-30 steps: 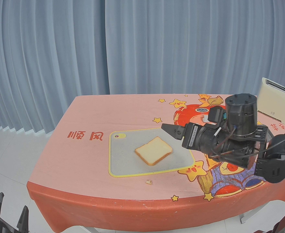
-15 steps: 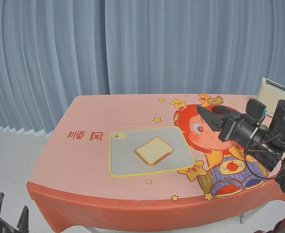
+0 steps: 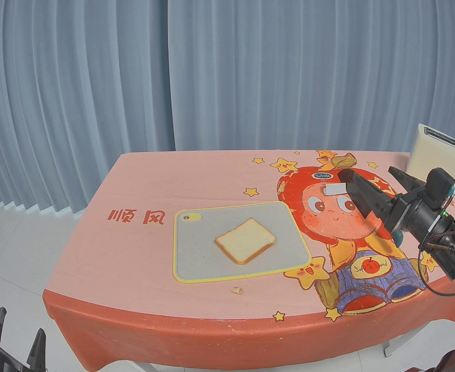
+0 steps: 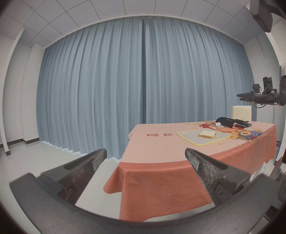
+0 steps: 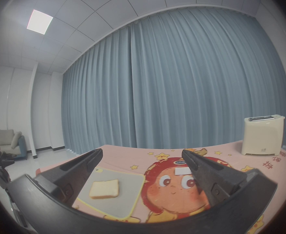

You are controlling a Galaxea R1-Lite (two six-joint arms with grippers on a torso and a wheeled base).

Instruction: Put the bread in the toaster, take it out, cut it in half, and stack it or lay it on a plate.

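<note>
A slice of bread [image 3: 245, 240] lies flat on a grey cutting board with a yellow rim [image 3: 196, 257], seen also from the wrists as bread [image 5: 104, 188] and bread [image 4: 207, 134]. The cream toaster [image 3: 438, 157] stands at the table's far right corner, its slot empty. My right gripper [image 5: 141, 152] is open and empty, raised over the table's right side [image 3: 374, 179] between board and toaster. A dark knife-like object [image 4: 229, 122] lies on the cloth beyond the board. My left gripper [image 4: 144, 155] hangs open and empty, low and off the table's front left corner [image 3: 17, 329].
The table wears a pink cartoon-print cloth [image 3: 150, 182]. A small crumb [image 3: 237, 290] sits near the front edge, below the board. A white label [image 3: 334, 188] lies on the cartoon's forehead. Blue curtains hang behind the table.
My right arm has pulled back to the right, from over the board's right edge toward the toaster side. Its fingers stayed open. Bread, board and left gripper have not moved.
</note>
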